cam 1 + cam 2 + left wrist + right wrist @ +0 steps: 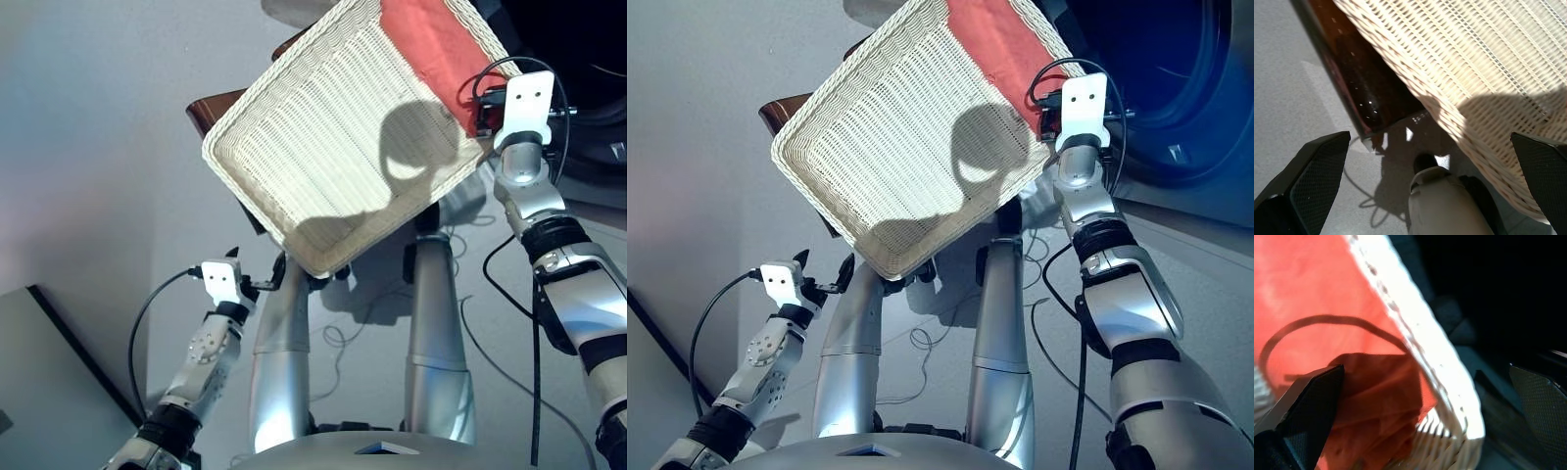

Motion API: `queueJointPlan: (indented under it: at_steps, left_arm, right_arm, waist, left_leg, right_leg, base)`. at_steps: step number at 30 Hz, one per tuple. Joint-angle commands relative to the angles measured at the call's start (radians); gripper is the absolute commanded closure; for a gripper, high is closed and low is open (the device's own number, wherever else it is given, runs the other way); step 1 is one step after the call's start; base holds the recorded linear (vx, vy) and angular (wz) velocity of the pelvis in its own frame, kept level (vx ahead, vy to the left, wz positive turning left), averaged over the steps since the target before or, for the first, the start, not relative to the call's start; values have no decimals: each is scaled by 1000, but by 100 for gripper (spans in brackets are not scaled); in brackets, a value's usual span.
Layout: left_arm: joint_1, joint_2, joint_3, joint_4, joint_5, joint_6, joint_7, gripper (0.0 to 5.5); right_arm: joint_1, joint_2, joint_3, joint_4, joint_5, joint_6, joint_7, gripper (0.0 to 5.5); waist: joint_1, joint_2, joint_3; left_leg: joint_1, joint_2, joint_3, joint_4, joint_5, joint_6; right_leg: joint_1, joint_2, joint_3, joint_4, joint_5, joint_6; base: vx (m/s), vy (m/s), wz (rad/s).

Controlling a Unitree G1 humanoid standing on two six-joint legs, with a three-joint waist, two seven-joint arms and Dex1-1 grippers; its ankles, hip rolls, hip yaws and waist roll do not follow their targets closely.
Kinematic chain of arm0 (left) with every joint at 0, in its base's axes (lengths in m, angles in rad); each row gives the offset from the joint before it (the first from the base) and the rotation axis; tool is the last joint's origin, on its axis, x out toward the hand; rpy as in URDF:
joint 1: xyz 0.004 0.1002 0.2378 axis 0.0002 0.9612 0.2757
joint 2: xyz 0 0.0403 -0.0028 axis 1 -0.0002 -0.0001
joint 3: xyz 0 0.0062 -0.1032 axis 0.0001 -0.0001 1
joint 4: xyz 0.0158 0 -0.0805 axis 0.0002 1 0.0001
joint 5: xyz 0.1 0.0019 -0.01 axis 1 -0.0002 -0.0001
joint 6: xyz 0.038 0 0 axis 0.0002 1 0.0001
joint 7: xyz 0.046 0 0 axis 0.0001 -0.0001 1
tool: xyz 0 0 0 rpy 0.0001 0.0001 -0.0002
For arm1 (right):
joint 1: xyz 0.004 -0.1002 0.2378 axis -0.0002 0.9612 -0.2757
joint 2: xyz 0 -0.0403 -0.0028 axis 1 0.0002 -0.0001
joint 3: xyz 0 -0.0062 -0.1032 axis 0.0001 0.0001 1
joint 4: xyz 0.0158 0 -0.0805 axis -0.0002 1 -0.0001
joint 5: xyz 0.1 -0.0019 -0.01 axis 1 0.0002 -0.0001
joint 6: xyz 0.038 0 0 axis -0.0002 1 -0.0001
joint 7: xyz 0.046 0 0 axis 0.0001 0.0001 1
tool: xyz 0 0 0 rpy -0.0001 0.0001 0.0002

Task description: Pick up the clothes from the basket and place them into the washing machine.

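The cream wicker basket (323, 147) sits tilted across a dark wooden stand. Of the clothes, only a coral red garment (431, 49) shows, lying along the basket's far right side. My right gripper (487, 106) is at the basket's right corner. In the right wrist view it (1426, 369) stands open, with the woven rim (1449, 382) and the red cloth (1312, 298) between its fingers. My left gripper (250, 269) hangs open and empty below the basket's near edge, close to the stand. The washing machine (1176, 88) is the dark drum hole at the upper right.
A dark brown wooden stand (211, 108) carries the basket, and its edge (1366, 83) shows in the left wrist view. Loose cables (343, 343) lie on the grey floor. A grey panel (49, 392) lies at the lower left.
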Motion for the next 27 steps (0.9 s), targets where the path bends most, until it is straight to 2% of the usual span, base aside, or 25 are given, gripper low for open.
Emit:
queueJointPlan:
  at_steps: [1,13,22,23,24,27]
  left_arm:
    - [71,1,35,-66,-26,-23,-21,0]
    - [86,0,49,-76,-38,-22,-33,0]
    - [79,-17,51,-76,-48,-21,-27,0]
    - [80,-19,51,-76,-49,-19,-28,0]
    - [78,-21,51,-76,-50,-18,-28,0]
    - [73,-26,54,-77,-51,-15,-27,0]
  right_arm:
    - [-15,-37,46,-36,39,-47,46,0]
    - [-153,-51,165,88,11,-22,116,0]
    - [-318,-62,247,270,-73,8,100,0]
    - [-333,-61,257,287,-82,13,103,365]
    - [-348,-60,263,308,-88,19,101,550]
    - [-381,-54,283,359,-114,37,100,550]
  waist:
    - [-20,21,-20]
    - [-3,14,-2]
    - [19,16,2]
    - [22,17,2]
    - [24,17,2]
    - [31,18,2]
  left_leg:
    - [-46,-19,-25,-80,105,1]
    - [-79,-11,-33,-70,122,-4]
    - [-104,-11,-38,-81,137,-10]
    - [-105,-10,-40,-84,139,-10]
    - [-105,-9,-40,-88,140,-11]
    - [-107,-10,-42,-93,143,-13]
  right_leg:
    - [14,-21,-91,8,-26,-68]
    - [-14,-22,-105,18,-11,-73]
    - [-32,-26,-116,15,-5,-73]
    - [-34,-27,-118,15,-4,-73]
    - [-34,-28,-119,12,-3,-72]
    - [-35,-28,-122,9,-4,-72]
  base:
    - [0,0,0]
    - [0,0,0]
    - [0,0,0]
    - [0,0,0]
    - [0,0,0]
    - [0,0,0]
